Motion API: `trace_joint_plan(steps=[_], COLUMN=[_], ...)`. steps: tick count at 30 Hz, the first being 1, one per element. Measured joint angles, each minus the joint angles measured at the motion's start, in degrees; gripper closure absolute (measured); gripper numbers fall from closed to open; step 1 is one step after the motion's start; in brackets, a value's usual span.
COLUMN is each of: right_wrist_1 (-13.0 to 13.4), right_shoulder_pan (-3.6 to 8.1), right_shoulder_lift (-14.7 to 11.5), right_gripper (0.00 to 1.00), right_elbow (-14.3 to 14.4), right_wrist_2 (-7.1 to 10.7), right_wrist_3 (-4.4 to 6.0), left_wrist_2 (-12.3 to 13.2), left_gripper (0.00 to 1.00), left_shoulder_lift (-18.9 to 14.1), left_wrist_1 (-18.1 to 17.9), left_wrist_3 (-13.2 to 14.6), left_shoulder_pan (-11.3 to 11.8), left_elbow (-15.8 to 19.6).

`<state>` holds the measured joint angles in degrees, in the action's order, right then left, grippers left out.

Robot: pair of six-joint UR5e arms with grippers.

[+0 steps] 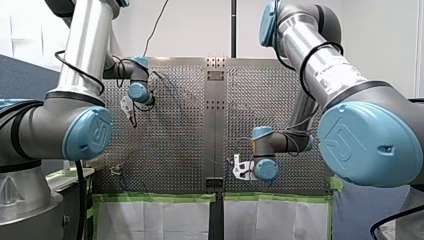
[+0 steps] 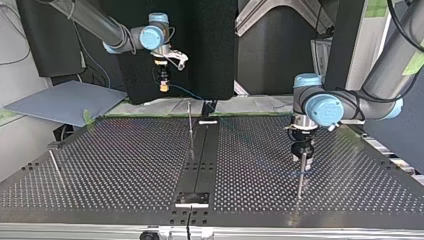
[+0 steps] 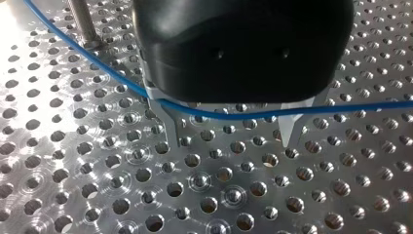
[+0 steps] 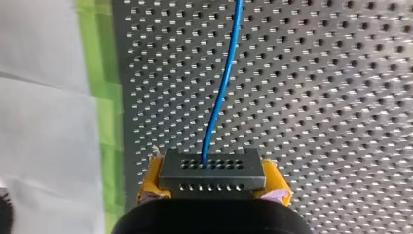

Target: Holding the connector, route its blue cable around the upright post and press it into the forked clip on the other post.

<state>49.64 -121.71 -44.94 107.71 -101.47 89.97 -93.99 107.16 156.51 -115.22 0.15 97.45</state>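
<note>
While my right gripper is clamping the dark connector between its yellow pads, the blue cable is running away from it over the perforated table. My left gripper is hovering close above the holes, metal fingers spread wide and gripping nothing, with the cable crossing just under its black body beside an upright post.

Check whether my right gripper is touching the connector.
Touching. The right wrist view shows the connector clamped between the yellow pads of my right gripper, with no gap on either side.
</note>
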Motion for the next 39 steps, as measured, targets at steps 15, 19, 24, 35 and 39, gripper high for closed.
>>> trace_joint_plan(steps=[15, 19, 24, 35, 39], right_wrist_1=[1.1, 2.6, 5.0, 6.7, 7.3], right_shoulder_pan=[1.41, 2.01, 2.83, 3.86, 3.95], right_shoulder_lift=[-6.1, -6.4, -6.4, -4.7, -3.0], right_gripper=[0.98, 0.98, 0.98, 0.98, 0.98], right_elbow=[2.2, 3.8, 5.5, 6.8, 6.8], right_wrist_2=[5.53, 7.32, 9.0, 9.35, 9.35], right_wrist_3=[-2.29, -2.15, -2.1, -2.15, -2.28], left_wrist_2=[-0.4, -0.6, -0.6, -0.8, -1.8], left_gripper=[0.02, 0.02, 0.02, 0.02, 0.02], left_shoulder_lift=[0.0, 0.0, 0.0, 0.0, 0.0], left_wrist_1=[0.3, 0.4, 0.6, 1.5, 2.7], left_wrist_3=[0.0, 0.0, 0.1, 0.1, -0.1], left_shoulder_pan=[0.1, 0.1, 0.1, 0.1, 0.1], left_elbow=[0.0, 0.0, 0.0, 0.0, 0.0])
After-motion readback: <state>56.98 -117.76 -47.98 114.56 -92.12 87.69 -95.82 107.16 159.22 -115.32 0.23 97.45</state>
